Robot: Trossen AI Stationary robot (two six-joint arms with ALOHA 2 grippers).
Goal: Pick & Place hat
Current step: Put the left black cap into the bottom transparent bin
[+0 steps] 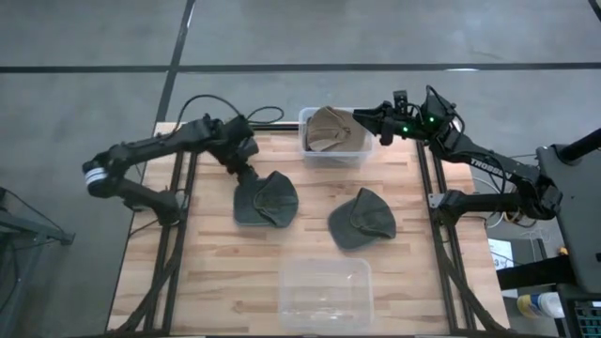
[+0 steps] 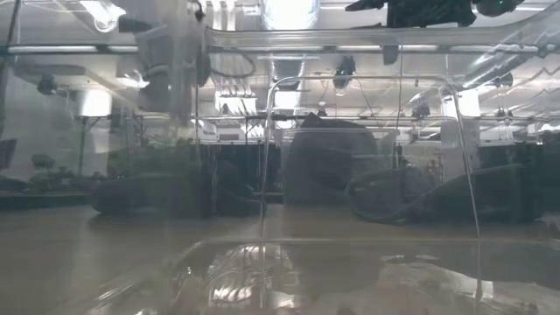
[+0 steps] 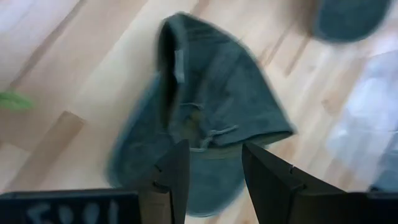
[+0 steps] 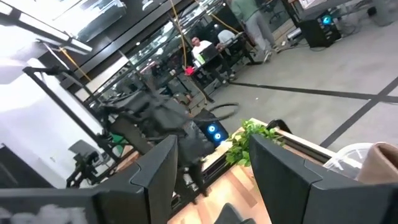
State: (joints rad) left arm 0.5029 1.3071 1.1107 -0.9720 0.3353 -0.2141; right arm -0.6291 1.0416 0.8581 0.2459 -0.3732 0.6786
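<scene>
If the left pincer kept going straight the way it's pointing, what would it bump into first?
Most likely the dark green hat lying on the wooden table. The open left pincer points right at it from just above, with nothing between them.

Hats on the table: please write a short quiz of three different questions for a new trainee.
1. How many hats lie on the bare wood?
2. True or false: the tan hat sits inside the far bin.
3. Which end effector is over a dark hat? A) left B) right

Key:
1. Two: the left dark hat and the right dark hat.
2. True.
3. A, the left end effector, open; the right end effector is at the far bin.
</scene>
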